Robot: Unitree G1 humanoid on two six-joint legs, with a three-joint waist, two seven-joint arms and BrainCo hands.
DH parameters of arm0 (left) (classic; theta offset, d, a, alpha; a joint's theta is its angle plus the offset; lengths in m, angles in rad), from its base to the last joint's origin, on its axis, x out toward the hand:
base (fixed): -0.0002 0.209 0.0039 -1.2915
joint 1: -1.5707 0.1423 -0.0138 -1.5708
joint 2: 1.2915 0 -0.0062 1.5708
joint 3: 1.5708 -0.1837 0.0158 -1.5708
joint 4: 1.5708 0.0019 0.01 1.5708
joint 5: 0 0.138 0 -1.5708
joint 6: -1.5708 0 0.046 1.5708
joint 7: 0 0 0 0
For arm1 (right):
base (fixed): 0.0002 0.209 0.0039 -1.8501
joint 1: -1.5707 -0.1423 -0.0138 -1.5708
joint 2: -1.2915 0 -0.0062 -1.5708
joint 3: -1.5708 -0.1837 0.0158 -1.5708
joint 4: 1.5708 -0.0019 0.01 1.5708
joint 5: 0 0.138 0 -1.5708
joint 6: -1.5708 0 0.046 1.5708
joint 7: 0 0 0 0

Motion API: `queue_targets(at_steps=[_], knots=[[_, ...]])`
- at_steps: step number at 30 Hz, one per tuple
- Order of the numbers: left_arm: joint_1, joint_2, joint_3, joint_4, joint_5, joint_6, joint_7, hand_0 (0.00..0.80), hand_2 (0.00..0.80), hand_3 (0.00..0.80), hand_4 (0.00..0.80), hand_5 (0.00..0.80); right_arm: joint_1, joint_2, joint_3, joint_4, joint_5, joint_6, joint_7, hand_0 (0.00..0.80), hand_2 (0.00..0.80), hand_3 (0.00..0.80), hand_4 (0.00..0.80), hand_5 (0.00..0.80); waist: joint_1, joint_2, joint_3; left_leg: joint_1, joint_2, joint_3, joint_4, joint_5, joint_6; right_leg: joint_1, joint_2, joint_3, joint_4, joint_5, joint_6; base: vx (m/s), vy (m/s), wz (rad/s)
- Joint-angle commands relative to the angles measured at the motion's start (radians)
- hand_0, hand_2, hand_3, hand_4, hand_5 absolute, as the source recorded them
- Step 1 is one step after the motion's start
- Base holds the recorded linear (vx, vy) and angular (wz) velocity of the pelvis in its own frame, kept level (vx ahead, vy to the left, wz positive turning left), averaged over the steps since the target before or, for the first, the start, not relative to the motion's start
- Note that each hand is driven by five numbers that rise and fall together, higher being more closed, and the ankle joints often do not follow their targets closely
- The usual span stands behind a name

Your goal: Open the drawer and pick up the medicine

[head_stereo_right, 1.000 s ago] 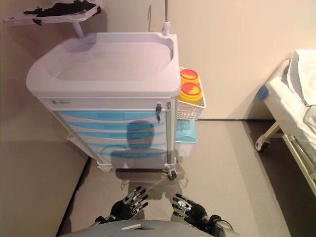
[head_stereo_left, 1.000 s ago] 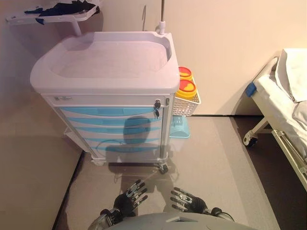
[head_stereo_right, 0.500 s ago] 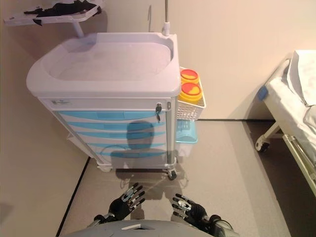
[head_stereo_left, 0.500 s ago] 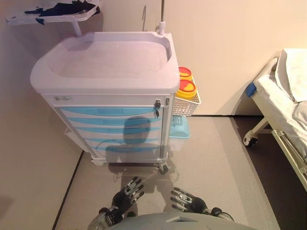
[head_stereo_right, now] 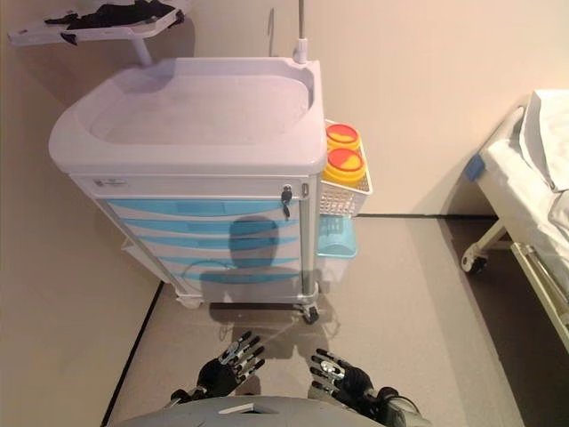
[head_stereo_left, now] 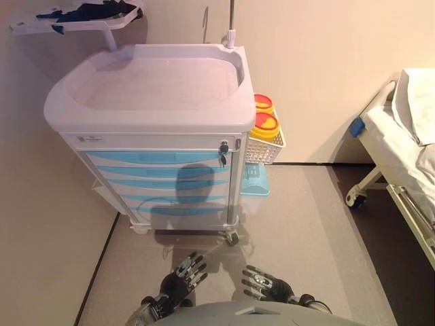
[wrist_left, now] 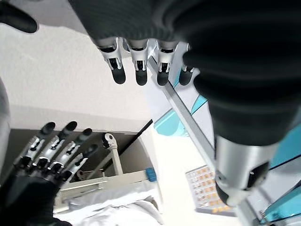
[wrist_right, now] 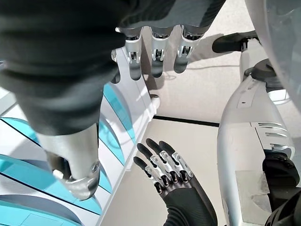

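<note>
A white medical cart (head_stereo_left: 149, 81) stands against the wall ahead of me. Its front carries a stack of light blue drawers (head_stereo_left: 160, 159), all shut, with a key in a lock (head_stereo_left: 222, 151) at the upper right corner. No medicine shows. My left hand (head_stereo_left: 182, 277) and right hand (head_stereo_left: 264, 283) hang low in front of me above the floor, well short of the cart, both with fingers straight and empty. The left hand also shows in the right wrist view (wrist_right: 167, 174), and the right hand shows in the left wrist view (wrist_left: 49, 155).
A white wire basket (head_stereo_left: 264, 146) with two yellow, red-lidded containers (head_stereo_left: 265, 125) hangs on the cart's right side, above a light blue bin (head_stereo_left: 254, 180). A hospital bed (head_stereo_left: 401, 149) on wheels stands at the right. A shelf (head_stereo_left: 75, 19) with dark items is at top left.
My left hand has shifted slightly, dipping and coming back. The view has shifted a little. The cart and drawers have not changed.
</note>
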Motion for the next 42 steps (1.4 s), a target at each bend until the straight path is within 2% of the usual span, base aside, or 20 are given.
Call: queue_targets(at_steps=[1,5,10,14,21,28,29,30,35,38,42], knots=[[-0.071,-0.020,0.030,0.000,-0.081,0.014,-0.037,0.000,0.000,0.000,0.000,0.000,-0.053,0.027,-0.008,0.016,0.025,-0.041,0.038,0.000,0.000,0.000,0.000,0.000,0.015,-0.034,0.047,0.028,-0.042,0.010,0.014,-0.072,0.051,-0.040,-0.046,-0.020,0.051,0.046,0.011,0.077,0.029,0.01],[-0.065,-0.022,0.055,0.002,-0.136,0.024,-0.017,0.000,0.000,0.000,0.000,0.000,-0.047,0.029,-0.021,-0.007,0.058,-0.048,0.022,0.000,0.000,0.000,0.000,0.000,0.012,-0.039,0.073,0.002,-0.038,0.001,0.076,-0.086,0.058,-0.069,-0.053,-0.004,0.140,0.009,0.001,0.052,0.033,0.01],[-0.091,-0.022,0.085,-0.005,-0.242,0.055,0.036,0.000,0.000,0.000,0.000,0.000,-0.048,0.024,-0.027,-0.045,0.106,-0.065,-0.001,0.000,0.000,0.000,0.000,0.000,0.009,-0.047,0.150,-0.090,-0.051,-0.027,0.230,-0.128,0.076,-0.156,-0.050,0.012,0.298,-0.052,-0.028,-0.010,0.025,0.04],[-0.129,-0.031,0.101,-0.028,-0.332,0.079,0.027,0.000,0.000,0.000,0.000,0.000,-0.044,0.016,-0.034,-0.087,0.130,-0.077,-0.020,0.000,0.000,0.000,0.000,0.000,0.006,-0.047,0.205,-0.184,-0.058,-0.040,0.308,-0.149,0.082,-0.252,-0.056,0.026,0.388,-0.082,-0.037,-0.075,0.041,0.15],[-0.172,-0.045,0.126,-0.103,-0.521,0.101,-0.013,0.000,0.000,0.000,0.000,0.000,-0.013,0.007,-0.037,-0.218,0.146,-0.057,-0.083,0.000,0.000,0.000,0.000,0.000,-0.016,-0.063,0.281,-0.380,-0.059,-0.029,0.500,-0.192,0.095,-0.458,-0.057,0.059,0.575,-0.120,-0.058,-0.060,0.064,-0.03],[-0.244,-0.031,0.185,-0.154,-0.679,0.105,-0.013,0.000,0.000,0.000,0.000,0.000,0.014,-0.026,-0.037,-0.302,0.145,-0.040,-0.074,0.000,0.000,0.000,0.000,0.000,-0.039,-0.083,0.321,-0.536,-0.052,-0.017,0.623,-0.226,0.104,-0.624,-0.031,0.082,0.687,-0.139,-0.066,-0.018,0.054,-0.07],[-0.270,-0.027,0.204,-0.151,-0.712,0.109,-0.004,0.000,0.000,0.000,0.000,0.000,0.011,-0.033,-0.039,-0.314,0.145,-0.029,-0.069,0.000,0.000,0.000,0.000,0.000,-0.048,-0.086,0.326,-0.568,-0.053,-0.019,0.645,-0.230,0.105,-0.658,-0.024,0.090,0.706,-0.140,-0.068,0.054,0.084,-0.04],[-0.293,-0.022,0.221,-0.152,-0.741,0.110,-0.009,0.000,0.000,0.000,0.000,0.000,0.013,-0.041,-0.040,-0.324,0.142,-0.021,-0.058,0.000,0.000,0.000,0.000,0.000,-0.056,-0.087,0.331,-0.583,-0.053,-0.023,0.677,-0.264,0.101,-0.677,-0.018,0.102,0.741,-0.171,-0.061,0.057,0.096,-0.09],[-0.381,0.015,0.274,-0.166,-0.831,0.077,-0.028,0.000,0.000,0.000,0.000,0.000,0.012,-0.079,-0.039,-0.357,0.144,0.020,-0.035,0.000,0.000,0.000,0.000,0.000,-0.083,-0.085,0.343,-0.660,-0.062,-0.027,0.735,-0.278,0.106,-0.757,-0.002,0.122,0.781,-0.173,-0.063,0.019,0.098,-0.10],[-0.448,0.070,0.303,-0.181,-0.902,0.064,-0.018,0.000,0.000,0.000,0.000,0.000,0.004,-0.115,-0.040,-0.370,0.150,0.043,-0.025,0.000,0.000,0.000,0.000,0.000,-0.099,-0.081,0.349,-0.701,-0.067,-0.025,0.763,-0.283,0.109,-0.800,0.006,0.136,0.793,-0.165,-0.063,-0.009,0.110,-0.10],[-0.534,0.139,0.329,-0.180,-0.955,0.054,0.018,0.000,0.000,0.000,0.000,0.000,-0.006,-0.147,-0.033,-0.374,0.153,0.042,-0.011,0.000,0.000,0.000,0.000,0.000,-0.113,-0.081,0.356,-0.735,-0.063,-0.017,0.784,-0.287,0.107,-0.835,0.009,0.144,0.802,-0.158,-0.063,-0.023,0.072,-0.09]])
